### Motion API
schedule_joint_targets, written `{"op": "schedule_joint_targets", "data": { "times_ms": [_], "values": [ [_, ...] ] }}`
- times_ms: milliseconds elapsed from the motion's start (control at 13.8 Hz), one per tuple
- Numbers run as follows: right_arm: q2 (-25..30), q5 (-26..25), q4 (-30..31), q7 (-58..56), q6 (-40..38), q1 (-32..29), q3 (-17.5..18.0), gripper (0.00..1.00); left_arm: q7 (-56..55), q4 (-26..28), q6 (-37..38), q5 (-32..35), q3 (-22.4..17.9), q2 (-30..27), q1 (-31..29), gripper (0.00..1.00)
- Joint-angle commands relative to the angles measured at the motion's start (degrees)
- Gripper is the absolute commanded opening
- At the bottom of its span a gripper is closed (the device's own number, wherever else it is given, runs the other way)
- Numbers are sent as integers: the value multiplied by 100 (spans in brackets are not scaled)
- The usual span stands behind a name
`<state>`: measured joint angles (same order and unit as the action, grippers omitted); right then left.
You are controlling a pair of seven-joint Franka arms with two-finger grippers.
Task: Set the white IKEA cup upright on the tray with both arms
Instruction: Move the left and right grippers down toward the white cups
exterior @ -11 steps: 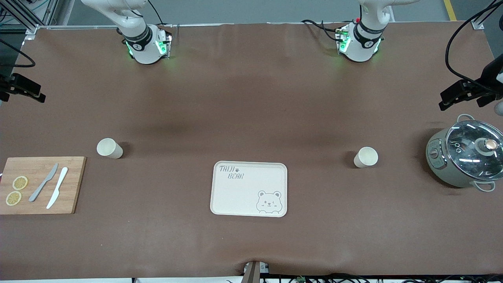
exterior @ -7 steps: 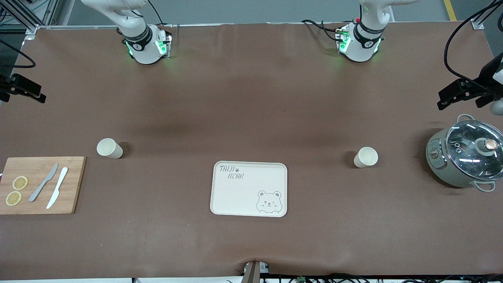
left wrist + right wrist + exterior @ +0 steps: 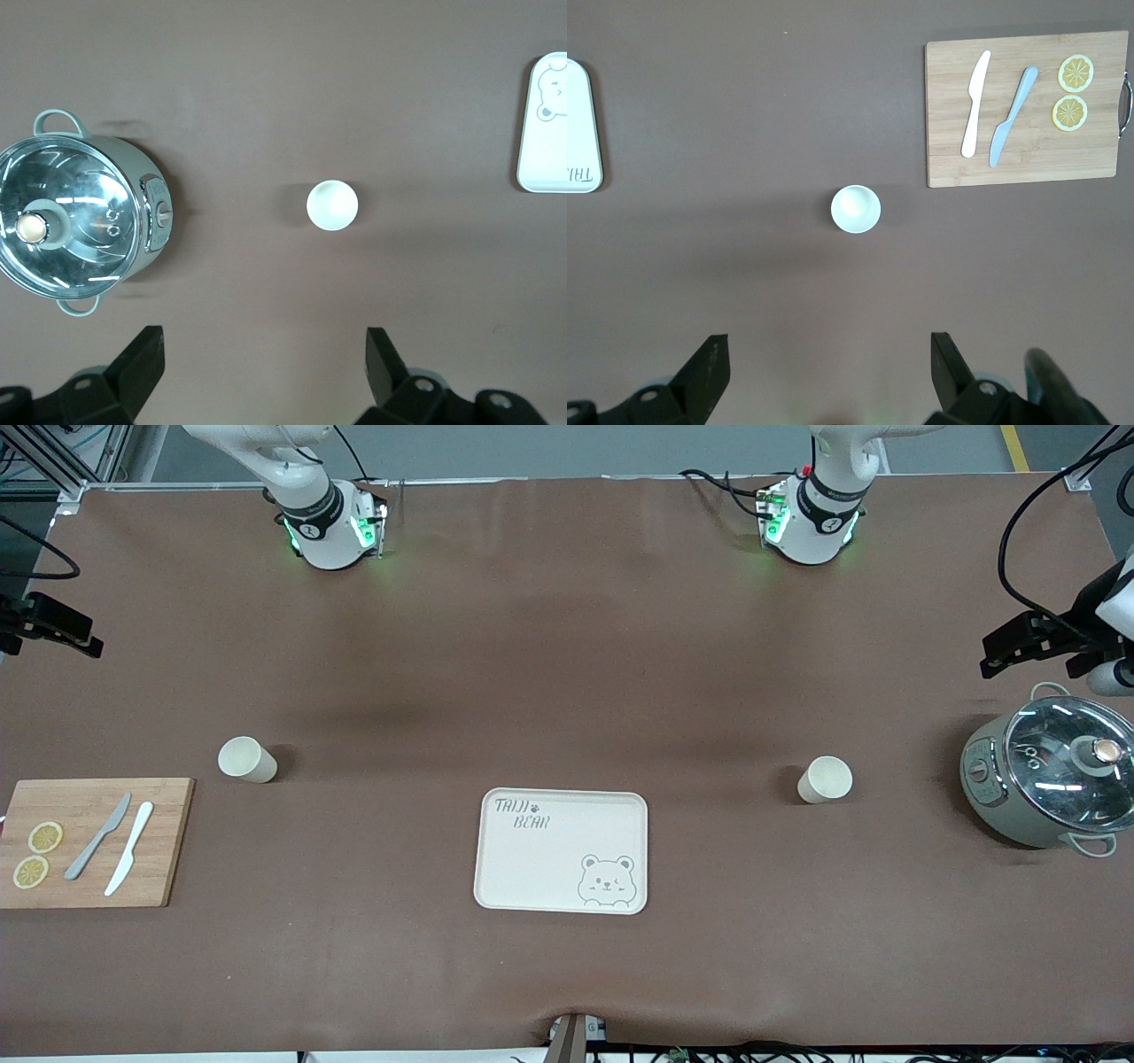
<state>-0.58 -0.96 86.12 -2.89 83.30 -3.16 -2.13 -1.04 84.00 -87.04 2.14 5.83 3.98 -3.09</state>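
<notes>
Two white cups stand upright on the brown table. One cup (image 3: 247, 760) is toward the right arm's end and shows below my right gripper (image 3: 830, 350) in the right wrist view (image 3: 855, 209). The other cup (image 3: 825, 779) is toward the left arm's end and shows in the left wrist view (image 3: 332, 204) below my left gripper (image 3: 263, 350). Both grippers are open, empty and high above the table, at the front view's edges: left gripper (image 3: 985, 655), right gripper (image 3: 93, 638). The cream tray (image 3: 561, 850) with its bear drawing lies between the cups, nearer the front camera, with nothing on it.
A grey-green pot with a glass lid (image 3: 1050, 779) stands at the left arm's end, beside that cup. A wooden cutting board (image 3: 89, 841) with two knives and two lemon slices lies at the right arm's end.
My left gripper has sunk slightly. The cups, the tray and the right gripper have not moved.
</notes>
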Motion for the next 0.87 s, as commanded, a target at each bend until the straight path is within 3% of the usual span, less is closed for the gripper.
{"op": "schedule_joint_targets", "data": {
  "times_ms": [0,290,797],
  "values": [
    [-179,17,-87,51,98,-62,28,100,105,202,47,-65,6,42,-17,100],
    [-284,-36,-69,104,275,-71,28,100,34,589,-198,-38,24,120,-16,100],
    [-679,-106,-105,52,336,-88,20,100,43,1750,-1649,-65,32,130,-245,100]
  ]
}}
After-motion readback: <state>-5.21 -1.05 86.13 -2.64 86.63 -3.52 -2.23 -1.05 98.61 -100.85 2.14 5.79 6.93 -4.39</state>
